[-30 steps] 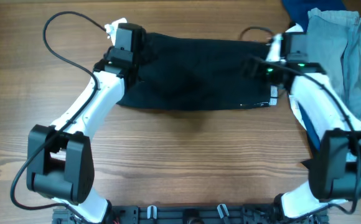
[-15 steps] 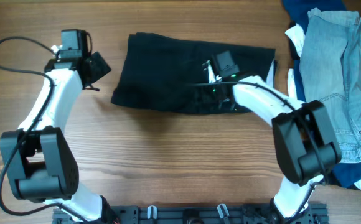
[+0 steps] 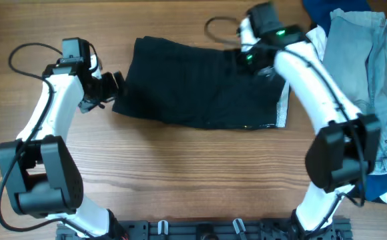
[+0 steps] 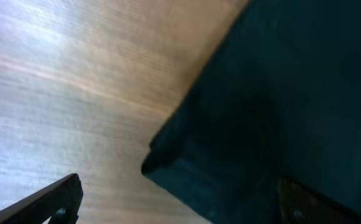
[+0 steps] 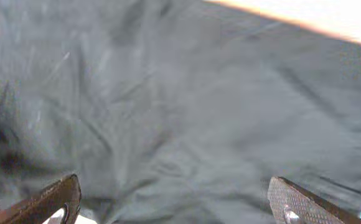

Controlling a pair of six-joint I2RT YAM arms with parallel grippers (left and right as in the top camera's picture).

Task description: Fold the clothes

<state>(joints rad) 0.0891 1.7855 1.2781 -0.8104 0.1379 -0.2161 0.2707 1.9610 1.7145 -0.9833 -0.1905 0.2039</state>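
Black shorts (image 3: 200, 83) lie folded flat on the wooden table, with a pale lining strip (image 3: 283, 110) showing at their right edge. My left gripper (image 3: 108, 88) is open at the shorts' left edge; in the left wrist view (image 4: 177, 199) a folded corner of the shorts (image 4: 274, 112) lies between its fingers. My right gripper (image 3: 252, 59) is open over the shorts' upper right part; its wrist view (image 5: 174, 199) shows wrinkled black fabric (image 5: 180, 99) under the spread fingers. Neither gripper holds anything.
A pile of other clothes lies at the right edge: light-blue jeans (image 3: 367, 73), a navy piece (image 3: 317, 10) and a white piece (image 3: 315, 37). A black cable (image 3: 27, 57) loops beside the left arm.
My right gripper has moved from the middle of the shorts up to their upper right. My left gripper has moved down and right to the shorts' left edge. The shorts lie smoother.
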